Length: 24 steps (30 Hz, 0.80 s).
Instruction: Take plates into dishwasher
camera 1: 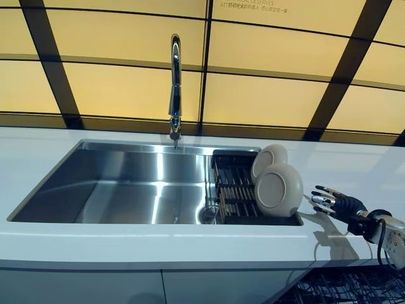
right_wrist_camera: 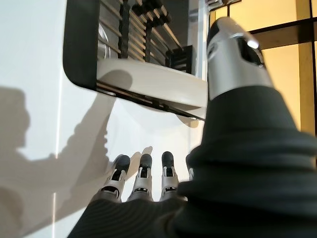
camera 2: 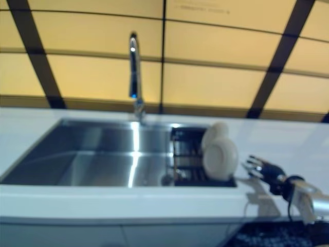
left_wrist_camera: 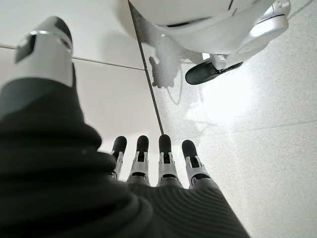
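Note:
Two cream plates stand on edge in a dark rack [camera 1: 234, 190] at the right end of the steel sink [camera 1: 126, 183]. The front plate [camera 1: 278, 190] faces me; the rear plate [camera 1: 268, 158] leans behind it. In the right wrist view the front plate [right_wrist_camera: 153, 84] shows edge-on over the rack. My right hand [camera 1: 332, 201] hovers above the white counter just right of the plates, fingers straight and apart, touching nothing. My left hand [left_wrist_camera: 148, 163] shows only in its wrist view, fingers straight, hanging over the tiled floor.
A tall chrome tap [camera 1: 175, 82] rises behind the sink. White counter [camera 1: 354, 171] runs on both sides, backed by a yellow panelled wall. The dark wire rack of an opened dishwasher [camera 1: 342, 288] shows under the counter at lower right.

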### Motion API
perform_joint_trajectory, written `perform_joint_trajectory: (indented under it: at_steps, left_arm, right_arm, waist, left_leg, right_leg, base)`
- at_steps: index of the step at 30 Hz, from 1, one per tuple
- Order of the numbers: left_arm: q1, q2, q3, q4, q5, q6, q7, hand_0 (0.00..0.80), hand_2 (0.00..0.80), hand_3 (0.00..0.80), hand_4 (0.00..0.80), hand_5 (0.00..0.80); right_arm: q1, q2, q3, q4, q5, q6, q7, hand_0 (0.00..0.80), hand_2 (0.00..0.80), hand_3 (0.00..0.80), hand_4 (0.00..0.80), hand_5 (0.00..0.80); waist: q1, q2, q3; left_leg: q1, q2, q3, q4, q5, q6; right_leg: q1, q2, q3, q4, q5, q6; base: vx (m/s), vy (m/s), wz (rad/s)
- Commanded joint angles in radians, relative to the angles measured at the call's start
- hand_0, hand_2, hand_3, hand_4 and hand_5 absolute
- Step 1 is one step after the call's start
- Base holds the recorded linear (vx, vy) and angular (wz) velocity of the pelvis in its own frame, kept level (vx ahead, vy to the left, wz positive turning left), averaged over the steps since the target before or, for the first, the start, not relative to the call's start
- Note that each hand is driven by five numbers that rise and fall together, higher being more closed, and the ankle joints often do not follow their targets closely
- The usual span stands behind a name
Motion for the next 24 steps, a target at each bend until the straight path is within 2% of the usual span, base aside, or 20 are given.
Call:
perform_joint_trajectory:
  at_steps: [1,7,24]
  left_arm:
    - [-0.049,0.041,-0.037,0.050,0.017,-0.032,-0.009,0.000,0.000,0.000,0.000,0.000]
    - [-0.051,0.043,-0.056,0.049,0.035,-0.042,-0.014,0.000,0.000,0.000,0.000,0.000]
    - [-0.052,0.041,-0.100,0.032,0.034,-0.033,-0.019,0.000,0.000,0.000,0.000,0.000]
  right_arm:
    - [-0.058,-0.003,0.042,0.036,0.055,0.017,0.047,0.000,0.000,0.000,0.000,0.000]
    - [-0.091,0.014,0.080,0.082,0.057,0.026,0.101,0.000,0.000,0.000,0.000,0.000]
    - [-0.246,0.006,0.139,0.130,0.112,0.034,0.054,0.000,0.000,0.000,0.000,0.000]
  waist:
    - [0.033,-0.039,-0.019]
    - [0.052,-0.038,-0.015]
    - [0.072,-0.028,-0.020]
  left_leg:
    - [-0.038,0.001,-0.004,-0.002,0.033,0.004]
    - [-0.041,-0.002,-0.017,-0.002,0.033,0.005]
    - [-0.036,-0.009,-0.024,-0.002,0.030,0.005]
  right_leg:
    - [0.060,-0.058,-0.020,0.010,-0.015,0.057]
    - [0.065,-0.059,-0.032,0.008,-0.018,0.057]
    - [0.071,-0.061,-0.042,0.003,-0.016,0.056]
  base:
    - [0.000,0.000,0.00]
    - [0.003,-0.002,0.01]
    - [0.007,0.003,0.02]
